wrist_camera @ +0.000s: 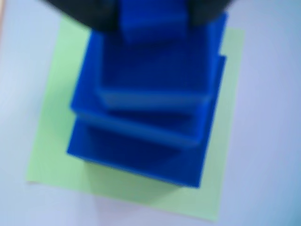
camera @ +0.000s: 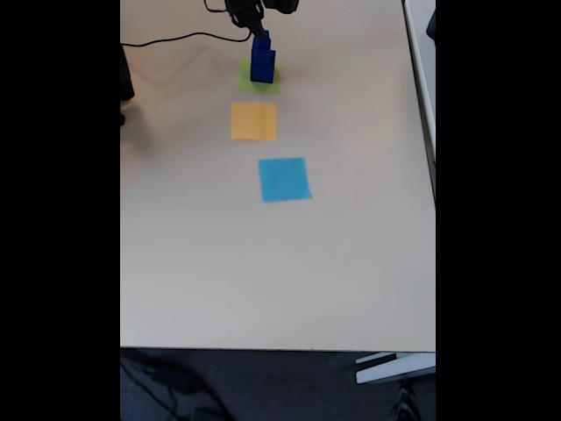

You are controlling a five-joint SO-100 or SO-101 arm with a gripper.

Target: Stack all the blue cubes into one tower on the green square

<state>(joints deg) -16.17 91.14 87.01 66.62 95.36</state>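
A tower of blue cubes (wrist_camera: 141, 155) stands on the green square (wrist_camera: 51, 141), largest at the bottom and each one above it smaller. The wrist view looks down on it at a slant. The smallest blue cube (wrist_camera: 153, 21) sits on top, between the dark fingers (wrist_camera: 89, 16) of my gripper (wrist_camera: 153, 19), which press against both of its sides. In the fixed view the tower (camera: 262, 63) rises from the green square (camera: 248, 82) at the far end of the table, with my gripper (camera: 259, 35) right above it.
An orange square (camera: 253, 121) and a light blue square (camera: 284, 179) lie flat on the table, in a line toward the near edge. A black cable (camera: 175, 39) runs across the far left. The table's right edge (camera: 424, 132) is near.
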